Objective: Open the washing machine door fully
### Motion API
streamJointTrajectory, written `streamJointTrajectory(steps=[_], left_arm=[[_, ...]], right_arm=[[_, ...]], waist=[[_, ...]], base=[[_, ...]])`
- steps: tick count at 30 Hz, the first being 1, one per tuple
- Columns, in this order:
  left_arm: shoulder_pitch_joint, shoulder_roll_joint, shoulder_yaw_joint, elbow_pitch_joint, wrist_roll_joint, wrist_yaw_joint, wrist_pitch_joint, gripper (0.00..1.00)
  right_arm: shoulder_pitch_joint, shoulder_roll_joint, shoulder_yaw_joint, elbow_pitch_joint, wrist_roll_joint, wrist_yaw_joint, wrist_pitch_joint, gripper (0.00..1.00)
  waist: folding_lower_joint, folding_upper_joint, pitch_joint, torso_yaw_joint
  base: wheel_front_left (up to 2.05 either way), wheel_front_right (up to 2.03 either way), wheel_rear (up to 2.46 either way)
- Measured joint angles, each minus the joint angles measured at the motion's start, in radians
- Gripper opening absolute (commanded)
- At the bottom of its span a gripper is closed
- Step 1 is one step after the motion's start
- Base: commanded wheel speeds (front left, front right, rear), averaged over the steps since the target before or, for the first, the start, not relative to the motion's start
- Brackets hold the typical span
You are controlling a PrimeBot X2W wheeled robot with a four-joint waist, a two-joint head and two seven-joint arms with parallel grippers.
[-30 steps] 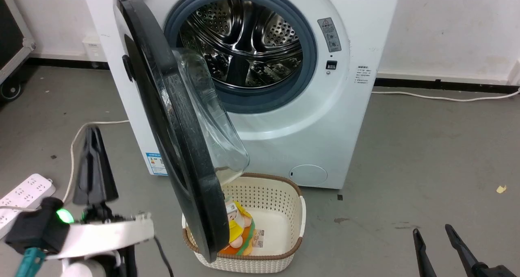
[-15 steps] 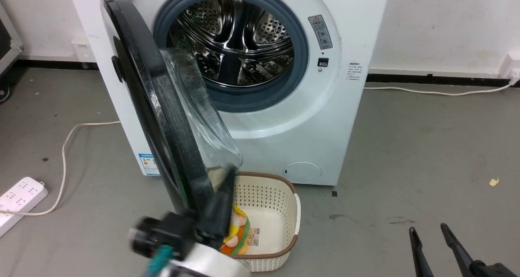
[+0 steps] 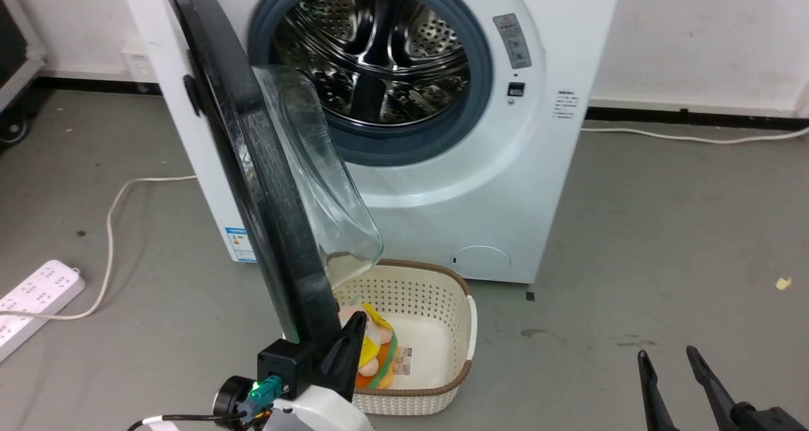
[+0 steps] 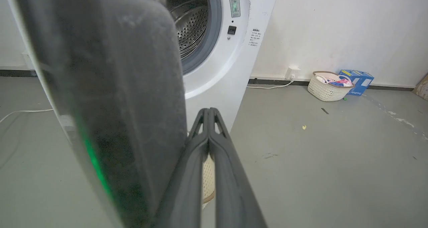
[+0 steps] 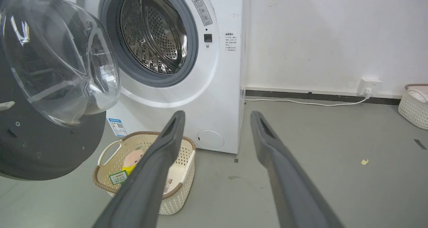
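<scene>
Basket before the washing machine; door hinged left, near basket; left pincer beside door

Shows the door swung out from the washer, nearly edge-on, its glass bowl bulging toward the open drum. Shows the left gripper at the door's lower edge, on the bowl side, fingers pressed together into one dark wedge; cannot tell whether touching. Shows the right gripper low right over the floor, fingers parted. Has a basket holding a toy under the door, and a power strip far left.
</scene>
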State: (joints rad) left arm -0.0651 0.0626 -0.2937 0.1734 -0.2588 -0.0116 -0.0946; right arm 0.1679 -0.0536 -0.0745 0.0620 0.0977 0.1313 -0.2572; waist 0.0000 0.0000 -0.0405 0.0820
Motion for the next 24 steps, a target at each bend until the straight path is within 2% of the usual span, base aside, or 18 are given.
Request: streamJointTrajectory(steps=[6,8,15,18,23,24], left_arm=[[-0.002,0.023,0.030,0.038,-0.001,0.019,-0.020,0.00],[-0.002,0.051,0.064,0.038,-0.012,0.037,-0.026,0.00],[0.003,0.099,0.154,0.016,-0.052,0.071,-0.032,0.00],[0.005,0.108,0.222,0.011,-0.113,0.081,-0.040,0.00],[0.000,0.173,0.297,0.036,-0.139,0.089,-0.049,0.00],[-0.038,0.198,0.330,0.065,-0.163,0.088,-0.057,0.00]], right_arm=[[0.000,0.000,0.008,0.002,-0.002,0.000,0.000,1.00],[0.000,0.000,0.001,0.003,-0.002,0.000,0.000,1.00],[0.000,0.000,-0.002,0.004,-0.002,0.000,0.000,1.00],[-0.001,0.001,0.004,0.004,-0.003,0.000,0.000,1.00],[-0.006,0.001,0.016,0.004,-0.013,0.000,0.000,1.00],[-0.027,0.001,0.022,0.000,-0.032,0.000,0.000,1.00]], waist=[[0.0000,0.0000,-0.009,0.048],[0.0000,0.0000,-0.013,0.080],[0.0000,-0.0001,-0.008,0.163],[0.0000,0.0000,0.002,0.194],[-0.0001,0.0000,0.037,0.229],[0.0000,0.0000,0.074,0.237]], base=[[0.00,0.00,0.00],[0.00,0.00,0.00],[0.00,0.00,0.00],[0.00,0.00,0.00],[0.00,0.00,0.00],[0.00,0.00,0.00]])
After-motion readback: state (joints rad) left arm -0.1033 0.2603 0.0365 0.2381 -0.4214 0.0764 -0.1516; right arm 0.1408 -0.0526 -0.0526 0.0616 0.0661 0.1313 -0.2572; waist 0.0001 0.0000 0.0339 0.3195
